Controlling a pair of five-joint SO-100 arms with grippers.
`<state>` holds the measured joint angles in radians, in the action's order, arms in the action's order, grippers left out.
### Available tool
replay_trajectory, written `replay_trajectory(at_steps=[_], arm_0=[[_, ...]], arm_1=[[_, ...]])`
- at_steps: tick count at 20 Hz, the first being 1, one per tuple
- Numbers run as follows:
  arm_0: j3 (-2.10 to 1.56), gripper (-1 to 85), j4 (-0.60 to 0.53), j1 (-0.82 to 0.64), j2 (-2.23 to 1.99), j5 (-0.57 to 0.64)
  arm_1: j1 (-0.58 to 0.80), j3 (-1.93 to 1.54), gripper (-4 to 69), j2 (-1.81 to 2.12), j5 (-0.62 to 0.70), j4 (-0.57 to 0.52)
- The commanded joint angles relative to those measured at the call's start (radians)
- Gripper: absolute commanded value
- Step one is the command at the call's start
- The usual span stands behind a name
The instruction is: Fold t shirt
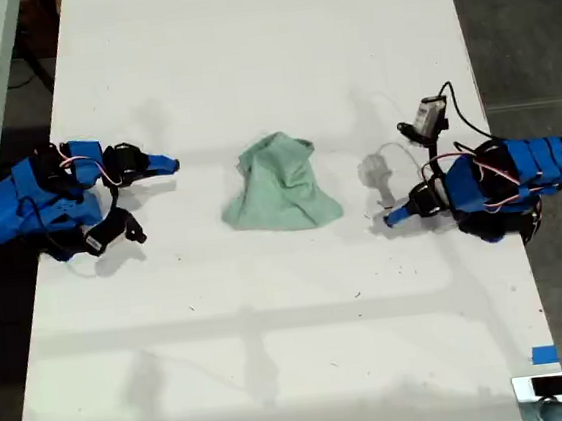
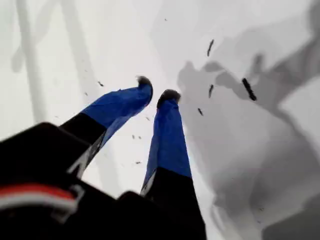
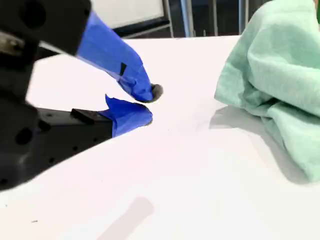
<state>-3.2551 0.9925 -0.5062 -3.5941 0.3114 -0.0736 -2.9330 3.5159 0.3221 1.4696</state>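
- You can see the t shirt [image 1: 280, 185] just above the middle of the exterior view: a crumpled, pale mint-green heap on the white table [image 1: 244, 53], bunched up and not laid flat.
- Neither arm touches it, and bare table shows on both sides of the cloth.
- One blue arm [image 1: 48, 195] lies low at the exterior view's left, its blue tip [image 1: 161, 165] pointing across at the shirt.
- The other blue arm [image 1: 504, 182] sits at the exterior view's right, its tip [image 1: 397, 216] aimed back toward the shirt and a little closer to it.
- I cannot tell you from the wrist views which of those two arms is first and which is second.
- My first gripper [image 2: 157, 90] points down at bare table, with grey shadows and a few dark specks around it.
- Its jaws are drawn almost together, only a sliver between the black tips, and they hold nothing.
- My second gripper [image 3: 147, 105] hangs low over the table with the t shirt [image 3: 272, 80] near it, a strip of white surface between them.
- Those blue jaws are nearly closed too, tips a hair apart and empty.
- A small piece of blue tape [image 1: 543, 354] marks the table edge in the lower right of the exterior view.
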Motion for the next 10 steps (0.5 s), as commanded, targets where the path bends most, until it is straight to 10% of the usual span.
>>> replay_trajectory(at_steps=[1,4,10], arm_0=[[-0.043,3.1,0.009,0.003,-0.003,0.089],[-0.043,3.1,0.009,0.046,-0.003,0.109],[-0.043,3.1,0.009,0.126,-0.003,0.109]], arm_1=[[0.02,-0.043,12.0,-0.008,0.089,0.006],[0.129,-0.061,10.9,-0.008,0.472,-0.038],[0.221,-0.16,7.6,-0.009,0.491,-0.1]])
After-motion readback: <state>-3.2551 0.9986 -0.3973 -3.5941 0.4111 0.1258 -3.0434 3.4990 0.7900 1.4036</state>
